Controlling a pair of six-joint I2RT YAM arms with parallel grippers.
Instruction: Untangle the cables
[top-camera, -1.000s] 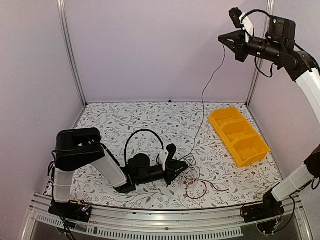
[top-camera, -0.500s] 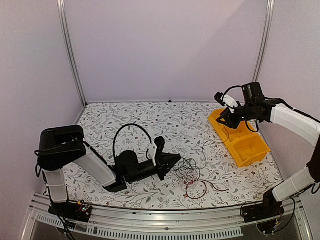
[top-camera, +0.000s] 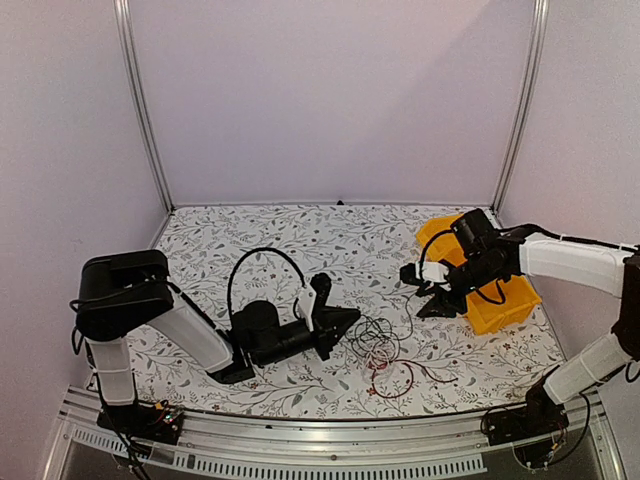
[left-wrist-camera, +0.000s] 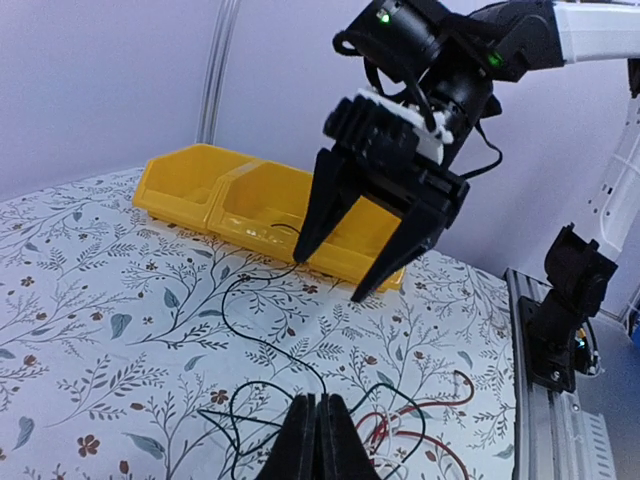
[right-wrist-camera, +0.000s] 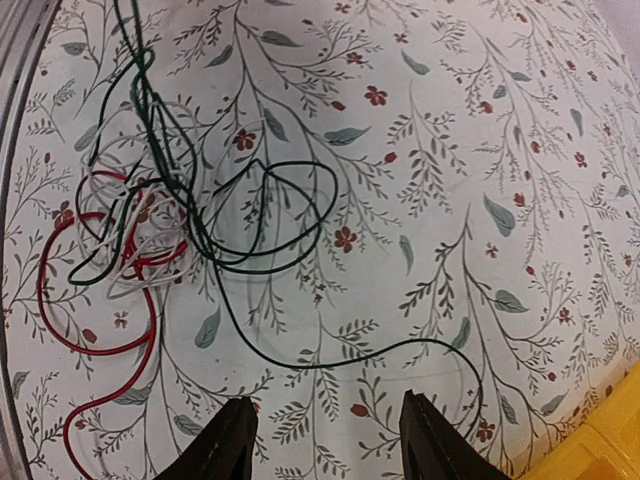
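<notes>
The cables (top-camera: 378, 343) lie as a loose knot of black, white and red wires on the flowered table (top-camera: 250, 240), with a red loop (top-camera: 402, 384) trailing toward the near edge. My left gripper (top-camera: 356, 318) lies low at the knot's left side, shut, and a black cable (left-wrist-camera: 262, 338) runs right into the seam of its fingertips (left-wrist-camera: 322, 400). From there that cable (right-wrist-camera: 330, 365) snakes loose across the table toward the yellow bin (top-camera: 500, 298). My right gripper (top-camera: 420, 292) hovers open just above the table beside the bin, with nothing between its fingers (right-wrist-camera: 228, 440).
The yellow bin (left-wrist-camera: 200, 185) has three compartments and stands at the right, angled toward the back wall; its corner (right-wrist-camera: 612, 452) shows by my right gripper. Metal frame posts (top-camera: 140, 100) stand at the back corners. An aluminium rail (top-camera: 300, 440) borders the near edge.
My right gripper came down from high at the back right to the table beside the bin and opened, letting go of the black cable, which now lies slack. The left arm shifted slightly left.
</notes>
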